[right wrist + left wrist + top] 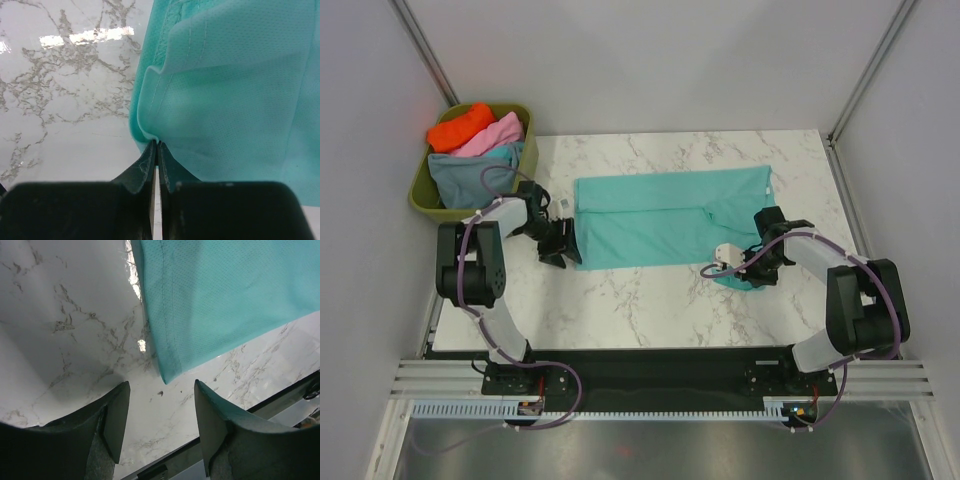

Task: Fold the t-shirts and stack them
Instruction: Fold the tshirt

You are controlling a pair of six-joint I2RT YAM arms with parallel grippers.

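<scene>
The left arm [470, 268] and right arm [860, 305] are black with pale grey forearm shells, a purple cable [482, 185] looping along each. A white block [725, 253] sits behind the right gripper's [157, 148] dark wedge fingers [142, 172].

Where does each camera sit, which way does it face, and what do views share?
Top external: above, behind the bases, facing down on white marble table, teal-green cloth t-shirt, left arm, right arm.
Left wrist: on left arm, facing down past open left gripper at t-shirt corner.
Right wrist: on right arm, facing down past right gripper shut on t-shirt hem.
Shared: t-shirt and table, all views.
</scene>
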